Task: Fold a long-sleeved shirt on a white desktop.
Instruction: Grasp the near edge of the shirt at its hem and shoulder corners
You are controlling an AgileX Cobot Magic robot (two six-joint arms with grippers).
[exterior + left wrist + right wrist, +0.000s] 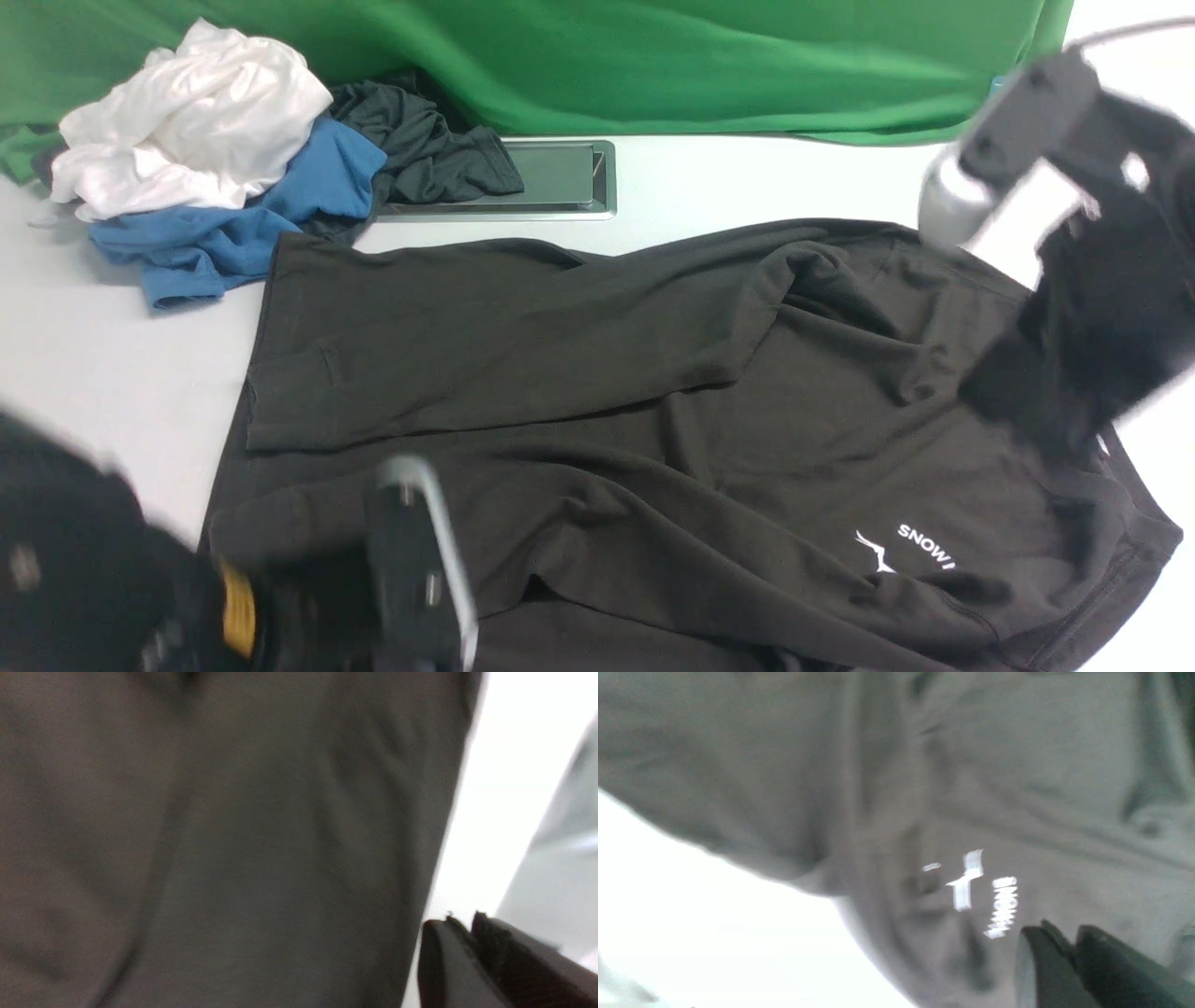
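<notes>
The shirt (597, 373) is spread over the bench (112, 373). The left tool (462, 919) and right tool (1064, 933) are seen with jaws together; whether cloth is pinched cannot be told.

Front overlooks desktop (747, 177) — both wrist views close above shirt (607, 392).

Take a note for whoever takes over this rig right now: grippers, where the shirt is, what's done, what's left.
Left gripper: fingers shut, at the shirt's left edge; no cloth seen pinched.
Right gripper: fingers shut, over the logo end; grip unclear.
Shirt lies spread on the desktop, collar end to the right.
Done: both sleeves laid over the body.
Left: the remaining folds; cloth is wrinkled.
</notes>
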